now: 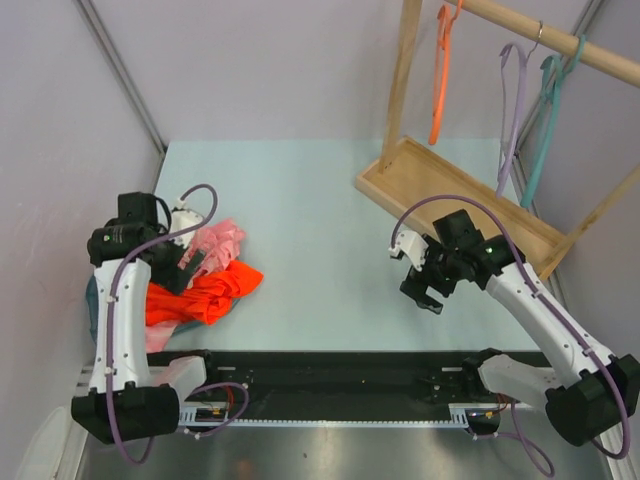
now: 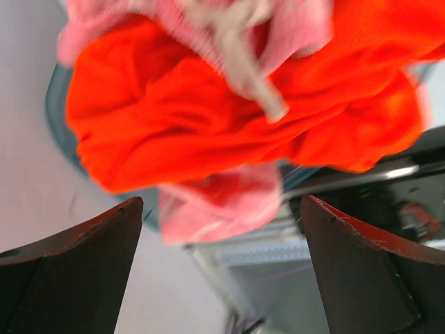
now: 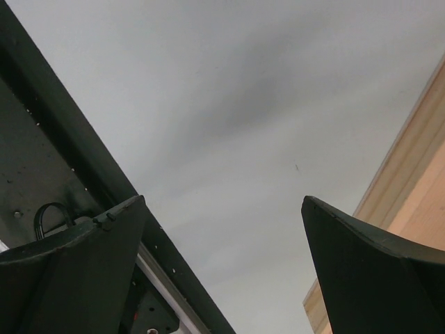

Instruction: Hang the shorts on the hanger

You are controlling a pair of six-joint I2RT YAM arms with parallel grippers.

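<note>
As things lie, the task is barely begun. The shorts (image 1: 205, 292) sit crumpled in a heap at the near left corner of the pale blue tabletop (image 1: 300, 200), tangled with a pale pink garment (image 1: 222, 240). The hanger (image 1: 438, 80) hangs well apart from them, hooked on the wooden rail (image 1: 570, 40) at the far right. The left hand (image 2: 222, 278) hovers just over the heap, spread wide and gripping nothing. The right hand (image 1: 425, 285) is equally wide open and empty, above bare tabletop near the rack's flat wooden base (image 1: 400, 185). Separating the shorts, fetching the hanger and draping the fabric all seem left to do. The shorts look soft and matte, falling in thick rounded folds, and a whitish cord (image 2: 243, 62), likely the drawstring, crosses the heap. The hanger is thin, smooth, rigid-looking plastic of the same hue, with a lilac hanger (image 1: 512, 110) and a teal hanger (image 1: 540, 140) hung further along the rail.
</note>
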